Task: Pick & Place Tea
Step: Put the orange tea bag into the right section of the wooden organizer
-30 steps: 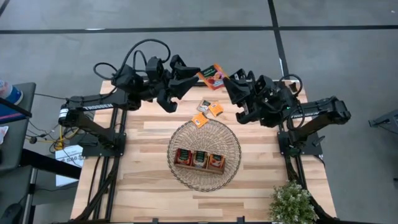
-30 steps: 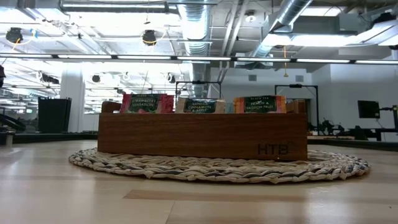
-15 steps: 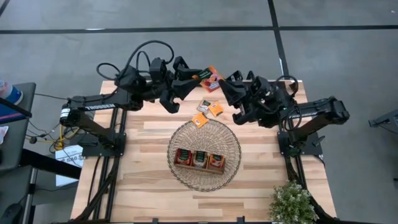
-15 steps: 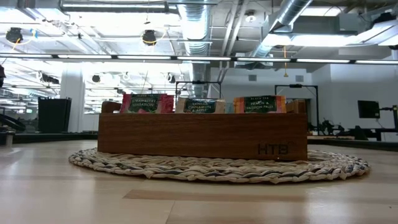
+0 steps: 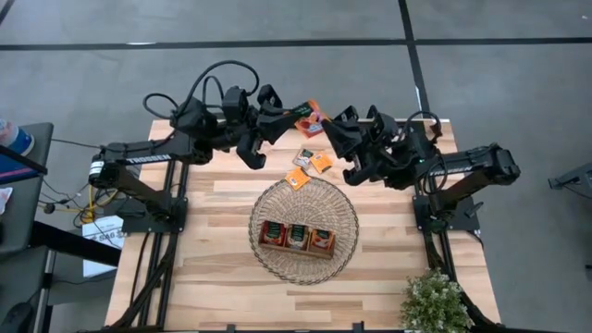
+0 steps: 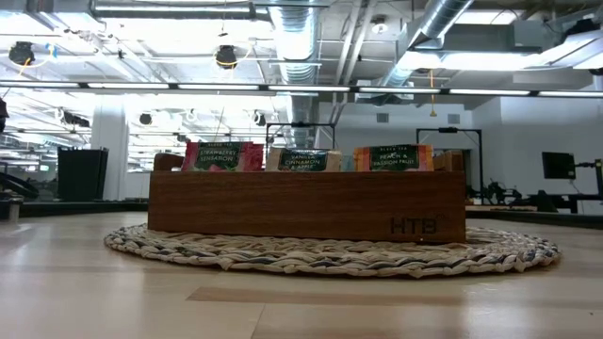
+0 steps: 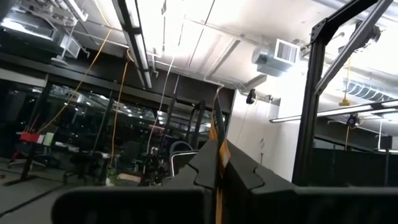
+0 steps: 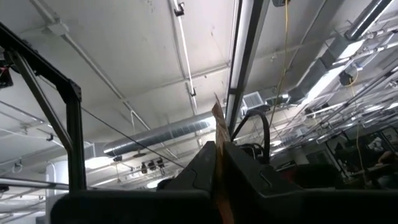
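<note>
Since earlier, left gripper (image 5: 294,115) has been clamped onto the tea sachet (image 5: 312,117), also pinched by right gripper (image 5: 330,123).

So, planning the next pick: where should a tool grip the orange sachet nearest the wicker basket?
Probably from straight above, pinching two opposite edges of the small flat orange tea sachet: it lies partly on the wooden table, and the round wicker basket's rim is under one side.

Sachet (image 5: 311,118) between left end effector (image 5: 294,113) and right end effector (image 5: 331,125), three loose sachets (image 5: 310,164) on tabletop (image 5: 213,231) just below them, basket (image 5: 268,203) nearer, tray (image 5: 296,237) inside basket, plant (image 5: 435,303) far from both.
</note>
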Controlling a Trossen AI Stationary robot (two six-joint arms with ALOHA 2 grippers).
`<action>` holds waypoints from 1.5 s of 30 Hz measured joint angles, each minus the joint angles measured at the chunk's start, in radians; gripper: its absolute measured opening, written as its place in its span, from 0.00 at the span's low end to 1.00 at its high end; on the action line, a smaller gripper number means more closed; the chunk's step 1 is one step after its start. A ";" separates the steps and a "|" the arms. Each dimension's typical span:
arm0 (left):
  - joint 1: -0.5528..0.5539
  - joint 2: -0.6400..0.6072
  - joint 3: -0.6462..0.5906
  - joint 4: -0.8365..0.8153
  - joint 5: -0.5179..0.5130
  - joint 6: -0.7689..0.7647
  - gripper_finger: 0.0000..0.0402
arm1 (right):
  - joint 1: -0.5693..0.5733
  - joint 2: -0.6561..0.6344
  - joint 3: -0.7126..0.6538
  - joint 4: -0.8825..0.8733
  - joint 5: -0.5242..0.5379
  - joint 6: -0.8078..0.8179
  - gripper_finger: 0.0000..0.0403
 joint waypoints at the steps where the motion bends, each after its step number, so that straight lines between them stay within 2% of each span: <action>1: 0.000 0.000 0.000 0.000 0.004 0.000 0.00 | 0.000 0.000 0.000 -0.011 0.000 0.000 0.05; 5: 0.000 -0.005 0.000 -0.044 0.034 0.001 0.00 | 0.000 0.001 0.000 -0.048 -0.001 0.001 0.16; 11: 0.000 -0.021 0.000 -0.085 0.066 0.006 0.00 | 0.006 -0.002 0.000 -0.052 -0.002 0.001 0.39; 15: 0.002 -0.041 0.000 -0.189 0.086 0.034 0.00 | 0.018 -0.026 0.000 -0.112 -0.003 -0.008 0.53; 19: 0.002 -0.083 0.000 -0.319 0.090 0.098 0.00 | 0.034 -0.111 0.000 -0.285 0.004 -0.028 0.60; 24: 0.002 -0.120 0.000 -0.493 0.090 0.177 0.00 | 0.058 -0.220 0.043 -0.668 0.061 -0.028 0.58; 28: 0.002 -0.121 0.000 -0.575 0.090 0.215 0.00 | 0.074 -0.221 0.177 -0.980 0.096 -0.020 0.55; 35: -0.005 -0.114 0.000 -0.629 0.086 0.258 0.00 | 0.059 -0.112 0.479 -1.413 0.103 0.002 0.56; 38: -0.005 -0.114 0.000 -0.661 0.084 0.275 0.00 | 0.046 -0.039 0.628 -1.602 0.098 0.007 0.56; 45: -0.005 -0.114 0.000 -0.724 0.070 0.300 0.00 | -0.009 0.177 1.005 -1.970 0.011 0.007 0.55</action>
